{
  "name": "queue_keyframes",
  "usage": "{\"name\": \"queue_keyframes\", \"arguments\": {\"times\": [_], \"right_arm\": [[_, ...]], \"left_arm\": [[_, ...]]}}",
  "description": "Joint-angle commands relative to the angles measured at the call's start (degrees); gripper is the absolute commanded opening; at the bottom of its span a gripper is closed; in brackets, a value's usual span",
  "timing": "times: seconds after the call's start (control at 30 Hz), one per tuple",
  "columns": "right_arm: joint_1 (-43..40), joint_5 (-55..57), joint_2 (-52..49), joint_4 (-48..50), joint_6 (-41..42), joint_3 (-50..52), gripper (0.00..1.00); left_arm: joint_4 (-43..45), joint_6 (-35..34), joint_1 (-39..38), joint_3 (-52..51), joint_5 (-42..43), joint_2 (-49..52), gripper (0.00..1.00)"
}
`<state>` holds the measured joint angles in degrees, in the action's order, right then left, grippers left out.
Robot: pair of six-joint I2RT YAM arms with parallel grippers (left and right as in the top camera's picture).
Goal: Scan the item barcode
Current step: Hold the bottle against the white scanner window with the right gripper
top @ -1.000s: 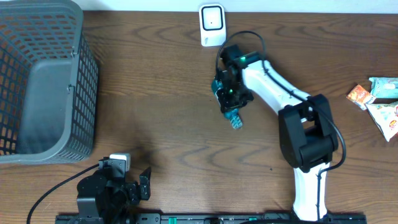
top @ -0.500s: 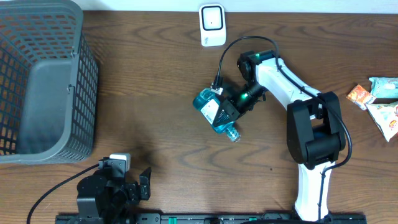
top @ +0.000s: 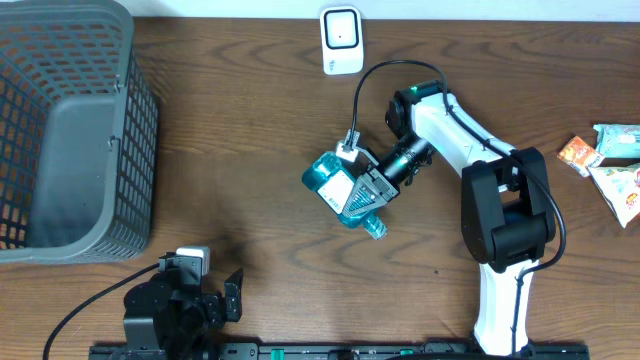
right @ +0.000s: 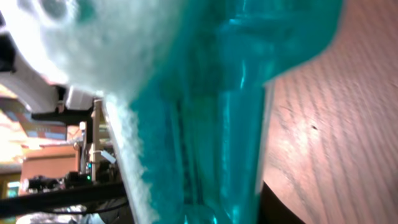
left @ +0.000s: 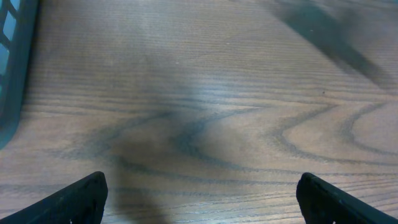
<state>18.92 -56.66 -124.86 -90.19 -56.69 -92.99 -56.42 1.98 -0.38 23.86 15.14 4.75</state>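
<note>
Overhead, my right pincer (top: 362, 193) is clamped on the teal bottle (top: 325, 181), its jaws narrowed across the body at the white label. The bottle lies tilted near the middle of the table (top: 250, 130), with its small cap toward the near edge. I cannot tell from this view whether it touches the wood. The white scanner (top: 341, 40) stands at the far edge, well apart from the bottle. A grey basket (top: 135, 120) fills the far left corner, and a few snack packets (top: 610, 165) lie at the right edge. My left pincer (top: 232, 297) sits at the near edge on the left, away from all of it.

Next, from my left wrist, that pincer's jaws are spread wide with nothing between them. Only the two dark fingertips (left: 81, 199) show, in the lower corners over bare wood grain. A sliver of the basket's wall runs down the left edge.

Lastly, from my right wrist, the bottle fills about half the view, down the middle, in clear teal plastic with a frosted white patch beside it. It is too close and blurred for me to read any label. A wedge of tabletop shows at the right.
</note>
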Motion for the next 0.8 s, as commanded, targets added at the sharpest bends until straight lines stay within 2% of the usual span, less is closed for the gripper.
{"name": "queue_keyframes", "arguments": {"times": [0.0,0.17,0.27,0.47,0.57,0.77], "right_arm": [[-0.35,-6.05,2.51,-1.53,-8.63,-1.31,0.01],[-0.35,-4.17,2.51,-2.34,-8.61,-2.95,0.01],[-0.31,1.53,2.51,1.77,-8.5,-3.1,0.01],[0.72,14.99,2.49,23.45,4.46,-3.1,0.01],[1.9,23.47,2.49,32.0,4.83,-3.1,0.01],[5.01,49.2,2.49,51.06,3.76,-3.1,0.01]], "left_arm": [[-0.04,0.79,0.26,0.52,0.72,-0.2,0.97],[-0.04,0.79,0.26,0.52,0.72,-0.2,0.97],[-0.04,0.79,0.26,0.52,0.72,-0.2,0.97],[-0.02,0.79,0.26,0.52,0.72,-0.2,0.97],[-0.04,0.79,0.26,0.52,0.72,-0.2,0.97],[-0.04,0.79,0.26,0.52,0.72,-0.2,0.97]]}}
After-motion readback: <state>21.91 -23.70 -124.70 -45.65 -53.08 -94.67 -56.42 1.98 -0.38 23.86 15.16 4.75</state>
